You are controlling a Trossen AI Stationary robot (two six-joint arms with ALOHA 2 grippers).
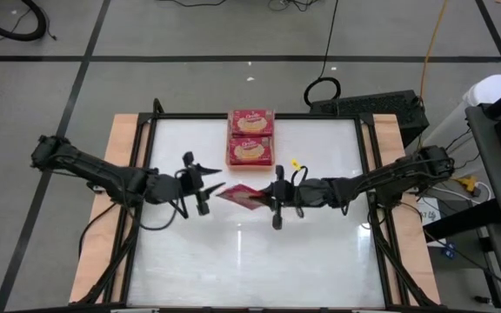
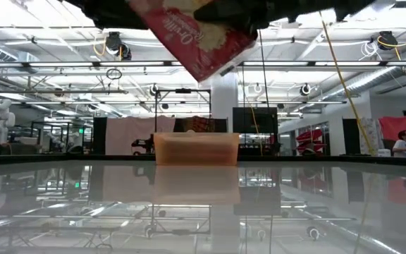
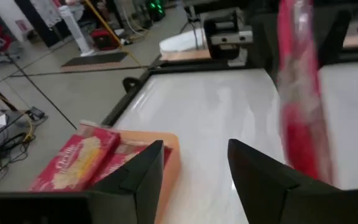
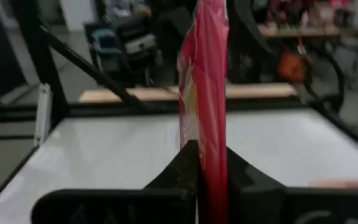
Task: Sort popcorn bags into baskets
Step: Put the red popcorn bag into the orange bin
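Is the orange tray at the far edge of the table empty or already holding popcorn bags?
Holding bags: the orange tray has two red popcorn bags lying flat inside, seen from above.

You're looking at a glossy white table with pale wooden side boards in a dark frame, standing on a grey floor crossed by dark tape lines. Black cables and an orange cord trail across the floor beyond the far edge. From table height, you see an open industrial hall: white ceiling beams, hanging lamps, a white pillar, and a seated person far right.
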